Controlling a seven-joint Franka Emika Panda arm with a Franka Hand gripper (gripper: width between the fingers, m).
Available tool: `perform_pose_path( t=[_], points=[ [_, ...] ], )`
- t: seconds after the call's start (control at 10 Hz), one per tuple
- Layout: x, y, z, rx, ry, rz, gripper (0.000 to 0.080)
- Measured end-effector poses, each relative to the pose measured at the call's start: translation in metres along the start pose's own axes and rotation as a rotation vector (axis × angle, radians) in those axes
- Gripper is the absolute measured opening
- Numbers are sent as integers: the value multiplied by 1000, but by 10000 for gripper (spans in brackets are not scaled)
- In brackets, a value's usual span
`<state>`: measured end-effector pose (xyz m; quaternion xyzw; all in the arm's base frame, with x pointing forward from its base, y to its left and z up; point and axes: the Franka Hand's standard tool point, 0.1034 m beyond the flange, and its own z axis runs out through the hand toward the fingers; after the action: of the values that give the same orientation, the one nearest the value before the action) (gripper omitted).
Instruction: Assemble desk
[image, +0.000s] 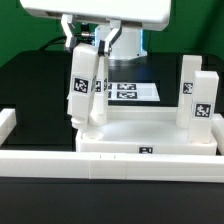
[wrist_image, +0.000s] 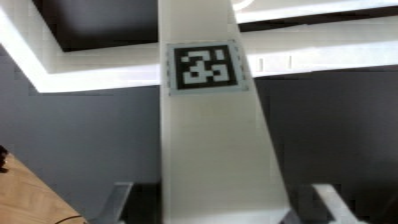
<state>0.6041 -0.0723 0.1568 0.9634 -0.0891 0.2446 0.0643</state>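
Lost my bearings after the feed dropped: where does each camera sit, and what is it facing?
Exterior view: off the arm, low, facing the tabletop; shows the end effector gripping a tagged leg.
Wrist view: on the wrist, looking along the leg; both fingers show.
Shared: leg and tabletop.

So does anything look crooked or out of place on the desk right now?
Yes: the leg in the gripper leans at a tilt over the tabletop, near its corner on the exterior view's left. The two legs on the exterior view's right stand upright. Nothing looks damaged.
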Motion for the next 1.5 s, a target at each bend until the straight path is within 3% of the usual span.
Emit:
perform_pose_path(
  t=[0.3, 0.7, 0.8, 1.0, 1.3, 1.5],
  points=[
    [-3, -13, -2, 11, 7, 9, 293],
    [-2, -11, -2, 9, 11, -8, 293],
    [4, -3, -8, 13, 27, -42, 293],
    [11, 10, -15, 32, 60, -64, 293],
    [16, 6, -23, 78, 48, -45, 293],
    [14, 5, -22, 86, 27, -22, 293]
  ],
)
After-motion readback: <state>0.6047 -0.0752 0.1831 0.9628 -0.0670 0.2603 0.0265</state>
